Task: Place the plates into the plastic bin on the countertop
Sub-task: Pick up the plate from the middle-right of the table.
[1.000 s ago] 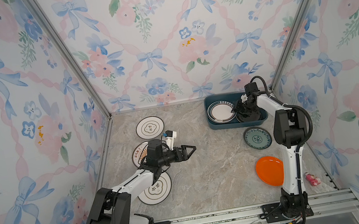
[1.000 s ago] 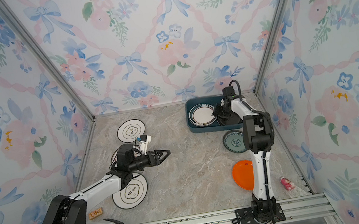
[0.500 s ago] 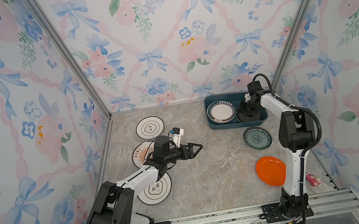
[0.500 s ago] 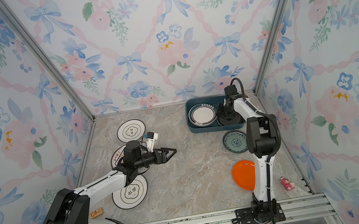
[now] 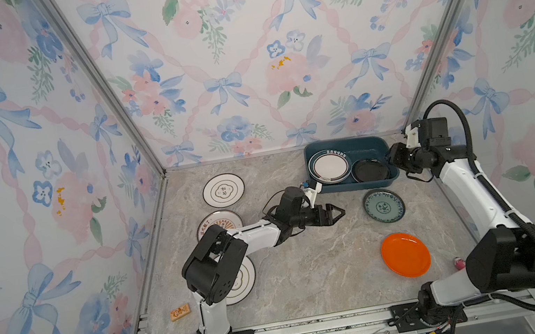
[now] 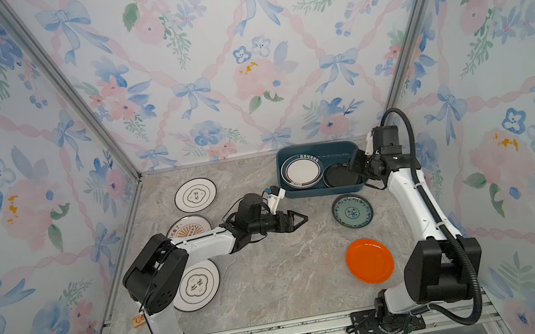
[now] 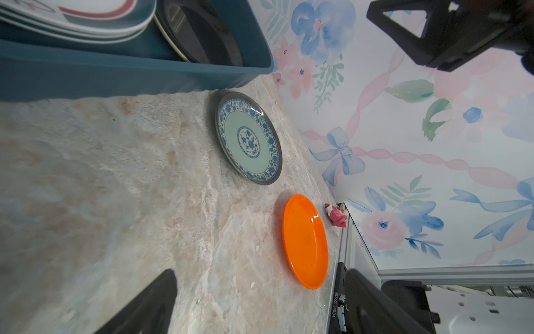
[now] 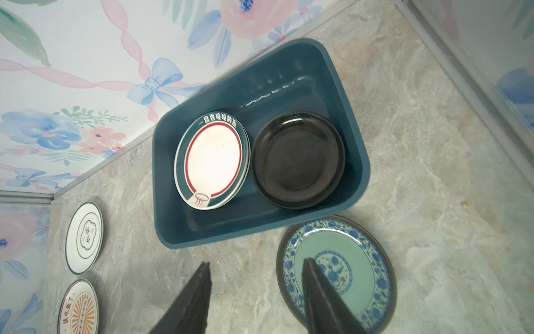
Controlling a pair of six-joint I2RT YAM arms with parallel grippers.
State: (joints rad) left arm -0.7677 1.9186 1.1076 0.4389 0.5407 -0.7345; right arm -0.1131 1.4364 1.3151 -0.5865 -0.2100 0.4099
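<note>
**A:** Counting plates, nearest first?

**B:** Five on the countertop (image 5: 317, 277), all flat and face up.
- Lower left in both top views, a near emblem plate (image 5: 246, 281), half hidden under the left arm.
- Lower right, one orange plate (image 5: 405, 255).
- Mid-frame right, one blue-green patterned plate (image 5: 383, 206), just in front of the bin.
- Mid-frame left, one sunburst plate (image 5: 220, 221).
- Beyond that, a far emblem plate (image 5: 223, 190).

**A:** And inside the bin?

**B:** One dark teal bin (image 5: 357, 185), farthest back, right of centre. Inside, a teal-rimmed plate (image 5: 329, 168) beside a black plate (image 5: 369, 170). More rims stacked under the teal-rimmed one in the left wrist view; number unclear.

**A:** Grippers?

**B:** Two, both empty. Left gripper (image 5: 340, 212) at centre frame, spread wide above bare counter and aimed toward the patterned plate. Right gripper (image 5: 393, 156) at the bin's right end, parted partway, gripping nothing.

**A:** Handling?

**B:** Probably stiff, glazed and slick, and breakable if dropped. The orange one possibly light plastic. Best taken at the raised rim, one finger under the lip and one on top. Likely to slide across the smooth counter if only nudged.
</note>
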